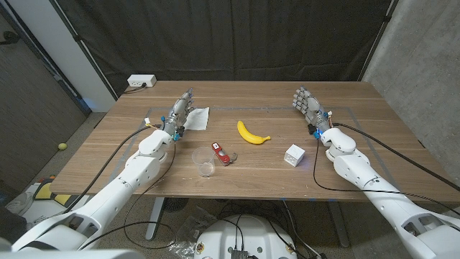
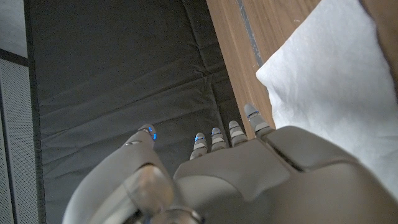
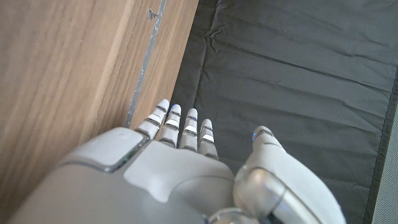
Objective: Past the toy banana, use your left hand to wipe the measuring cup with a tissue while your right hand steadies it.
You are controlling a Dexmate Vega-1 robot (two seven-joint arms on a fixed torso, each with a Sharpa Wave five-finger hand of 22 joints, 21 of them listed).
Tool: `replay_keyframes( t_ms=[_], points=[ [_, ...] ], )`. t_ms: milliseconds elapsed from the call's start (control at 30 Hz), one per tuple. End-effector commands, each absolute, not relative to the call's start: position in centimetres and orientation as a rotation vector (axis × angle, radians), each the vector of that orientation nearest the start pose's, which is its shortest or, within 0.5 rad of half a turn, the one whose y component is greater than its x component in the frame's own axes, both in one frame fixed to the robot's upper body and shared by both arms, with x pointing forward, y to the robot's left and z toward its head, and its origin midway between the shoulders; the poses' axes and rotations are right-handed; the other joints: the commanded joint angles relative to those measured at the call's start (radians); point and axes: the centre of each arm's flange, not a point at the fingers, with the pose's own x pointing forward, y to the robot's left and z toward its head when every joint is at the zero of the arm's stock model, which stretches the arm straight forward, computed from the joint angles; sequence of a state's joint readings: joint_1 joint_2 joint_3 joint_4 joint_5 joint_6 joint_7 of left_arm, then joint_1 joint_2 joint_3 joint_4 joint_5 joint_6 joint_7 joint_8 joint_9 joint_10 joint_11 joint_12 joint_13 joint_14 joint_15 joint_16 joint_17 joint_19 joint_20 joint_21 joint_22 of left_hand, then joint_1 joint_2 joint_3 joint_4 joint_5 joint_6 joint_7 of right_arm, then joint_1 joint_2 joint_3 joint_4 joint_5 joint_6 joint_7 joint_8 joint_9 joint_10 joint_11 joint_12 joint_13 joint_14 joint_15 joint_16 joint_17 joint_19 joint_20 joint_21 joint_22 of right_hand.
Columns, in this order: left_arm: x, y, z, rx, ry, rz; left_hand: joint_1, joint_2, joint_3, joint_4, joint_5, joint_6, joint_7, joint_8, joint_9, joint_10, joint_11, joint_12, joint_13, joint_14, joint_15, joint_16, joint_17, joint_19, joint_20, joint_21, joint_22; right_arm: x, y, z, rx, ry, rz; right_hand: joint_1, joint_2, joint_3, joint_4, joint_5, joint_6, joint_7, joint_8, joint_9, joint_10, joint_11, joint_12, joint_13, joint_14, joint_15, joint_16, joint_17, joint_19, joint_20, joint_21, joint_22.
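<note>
Brown wooden table (image 1: 388, 155): matt, visibly grained. Soft white paper tissue (image 1: 197, 118), 10 o'clock of centre: matt. Yellow toy banana (image 1: 252, 134): smooth, faintly glossy, probably plastic. Clear plastic measuring cup (image 1: 206, 165), 7 o'clock: transparent, shiny. Small white cube (image 1: 294, 155), 4 o'clock: smooth. Black cloth backdrop (image 3: 298, 74): creased, matt.

Wooden table (image 1: 374, 155), tissue (image 1: 197, 118), toy banana (image 1: 251, 133), measuring cup (image 1: 206, 162), white cube (image 1: 294, 155), red tool (image 1: 222, 154)
</note>
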State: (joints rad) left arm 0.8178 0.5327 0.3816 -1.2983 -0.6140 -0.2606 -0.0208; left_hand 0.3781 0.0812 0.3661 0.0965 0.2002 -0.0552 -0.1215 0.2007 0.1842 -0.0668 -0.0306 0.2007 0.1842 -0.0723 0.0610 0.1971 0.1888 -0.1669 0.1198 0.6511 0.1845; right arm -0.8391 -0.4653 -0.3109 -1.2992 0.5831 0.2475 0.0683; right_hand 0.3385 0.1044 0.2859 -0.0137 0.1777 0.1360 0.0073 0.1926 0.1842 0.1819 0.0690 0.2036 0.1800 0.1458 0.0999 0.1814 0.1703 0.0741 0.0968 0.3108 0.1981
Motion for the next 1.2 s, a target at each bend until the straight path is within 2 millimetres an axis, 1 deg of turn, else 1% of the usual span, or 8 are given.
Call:
replay_keyframes(
  t_ms=[33, 233, 567, 700, 867, 1000, 1067, 1200],
  points=[
    [65.9, 30.3, -0.4, 0.207, -0.541, -0.167, 0.012, 0.002, 0.010, -0.003, 0.008, 0.008, -0.006, 0.007, 0.004, -0.004, 0.000, 0.007, 0.005, -0.007, -0.004, 0.006, 0.002, -0.010, 0.000, 0.004, 0.005, 65.2, -28.3, -1.8, -0.066, -0.571, 0.212, 0.010, -0.001, 0.009, -0.002, 0.006, 0.002, 0.000, 0.002, 0.002, 0.000, 0.000, 0.004, 0.005, 0.010, -0.002, 0.006, 0.005, 0.001, 0.005, 0.007, 0.003],
    [65.4, 30.8, 1.1, 0.376, -0.512, -0.145, 0.019, 0.006, 0.014, -0.008, 0.007, 0.011, -0.008, 0.008, 0.004, -0.006, -0.001, 0.006, 0.005, -0.010, -0.005, 0.004, 0.002, -0.013, -0.003, 0.002, 0.005, 64.2, -27.4, -1.4, -0.138, -0.575, 0.222, 0.011, -0.001, 0.009, -0.004, 0.006, 0.001, -0.001, 0.001, 0.002, -0.001, 0.001, 0.004, 0.005, 0.006, 0.002, 0.004, 0.005, -0.001, 0.005, 0.006, 0.003],
    [64.9, 31.1, 2.3, 0.532, -0.479, -0.120, 0.036, 0.001, 0.019, -0.023, 0.005, 0.019, -0.010, 0.010, 0.004, 0.001, -0.004, 0.008, 0.005, -0.014, -0.008, 0.001, 0.001, -0.020, -0.006, -0.003, 0.005, 62.6, -25.5, -1.4, -0.212, -0.590, 0.261, 0.013, 0.000, 0.011, -0.007, 0.005, 0.002, -0.001, 0.001, 0.002, 0.001, -0.001, 0.005, 0.005, 0.004, 0.001, 0.002, 0.005, -0.001, 0.007, 0.005, 0.004],
    [64.4, 31.1, 2.6, 0.624, -0.455, -0.069, 0.054, -0.011, 0.020, -0.041, 0.002, 0.030, -0.017, 0.012, 0.004, 0.014, -0.009, 0.012, 0.005, -0.004, -0.013, 0.003, 0.000, -0.021, -0.010, -0.006, 0.005, 61.9, -24.9, -1.5, -0.218, -0.596, 0.268, 0.013, 0.000, 0.011, -0.008, 0.005, 0.003, -0.001, 0.002, 0.002, -0.001, 0.001, 0.004, 0.005, 0.003, 0.000, 0.002, 0.005, -0.002, 0.007, 0.004, 0.004],
    [64.0, 31.1, 3.0, 0.736, -0.413, -0.022, 0.081, -0.034, 0.021, -0.070, -0.002, 0.056, -0.028, 0.019, 0.004, 0.039, -0.020, 0.018, 0.006, 0.027, -0.032, 0.012, 0.000, 0.011, -0.011, 0.000, 0.004, 60.6, -23.9, -1.2, -0.244, -0.629, 0.286, 0.014, 0.000, 0.012, -0.010, 0.004, 0.003, 0.000, 0.001, 0.002, -0.001, 0.000, 0.005, 0.005, 0.002, 0.002, 0.001, 0.005, -0.003, 0.007, 0.003, 0.004],
    [63.8, 31.1, 3.3, 0.803, -0.379, -0.018, 0.095, -0.062, 0.013, -0.090, -0.007, 0.049, -0.057, 0.015, 0.005, 0.037, -0.027, 0.015, 0.007, 0.039, -0.039, 0.014, 0.002, 0.021, -0.016, -0.001, 0.003, 59.6, -22.7, -0.8, -0.281, -0.674, 0.302, 0.015, 0.000, 0.012, -0.011, 0.004, 0.003, -0.001, 0.001, 0.002, -0.001, -0.001, 0.005, 0.005, 0.003, 0.001, 0.002, 0.005, -0.002, 0.008, 0.003, 0.004],
    [63.8, 31.1, 3.5, 0.835, -0.366, -0.015, 0.106, -0.082, 0.008, -0.105, -0.008, 0.097, -0.075, 0.031, 0.006, 0.052, -0.029, 0.019, 0.008, 0.057, -0.045, 0.018, 0.005, 0.028, -0.019, -0.004, 0.003, 59.1, -22.1, -0.6, -0.305, -0.699, 0.310, 0.016, 0.000, 0.012, -0.013, 0.004, 0.004, -0.001, 0.002, 0.002, -0.001, -0.004, 0.005, 0.005, 0.005, -0.001, 0.003, 0.005, -0.002, 0.009, 0.003, 0.004],
    [63.8, 31.2, 3.7, 0.882, -0.340, -0.017, 0.111, -0.089, 0.006, -0.111, -0.008, 0.112, -0.076, 0.035, 0.007, 0.068, -0.031, 0.024, 0.009, 0.069, -0.045, 0.022, 0.007, 0.036, -0.018, -0.003, 0.003, 58.2, -20.9, -0.2, -0.367, -0.746, 0.321, 0.013, -0.007, 0.009, -0.015, 0.003, 0.000, -0.005, 0.000, 0.002, -0.006, -0.006, 0.003, 0.005, 0.005, -0.003, 0.003, 0.006, -0.002, 0.010, 0.002, 0.004]
  ],
)
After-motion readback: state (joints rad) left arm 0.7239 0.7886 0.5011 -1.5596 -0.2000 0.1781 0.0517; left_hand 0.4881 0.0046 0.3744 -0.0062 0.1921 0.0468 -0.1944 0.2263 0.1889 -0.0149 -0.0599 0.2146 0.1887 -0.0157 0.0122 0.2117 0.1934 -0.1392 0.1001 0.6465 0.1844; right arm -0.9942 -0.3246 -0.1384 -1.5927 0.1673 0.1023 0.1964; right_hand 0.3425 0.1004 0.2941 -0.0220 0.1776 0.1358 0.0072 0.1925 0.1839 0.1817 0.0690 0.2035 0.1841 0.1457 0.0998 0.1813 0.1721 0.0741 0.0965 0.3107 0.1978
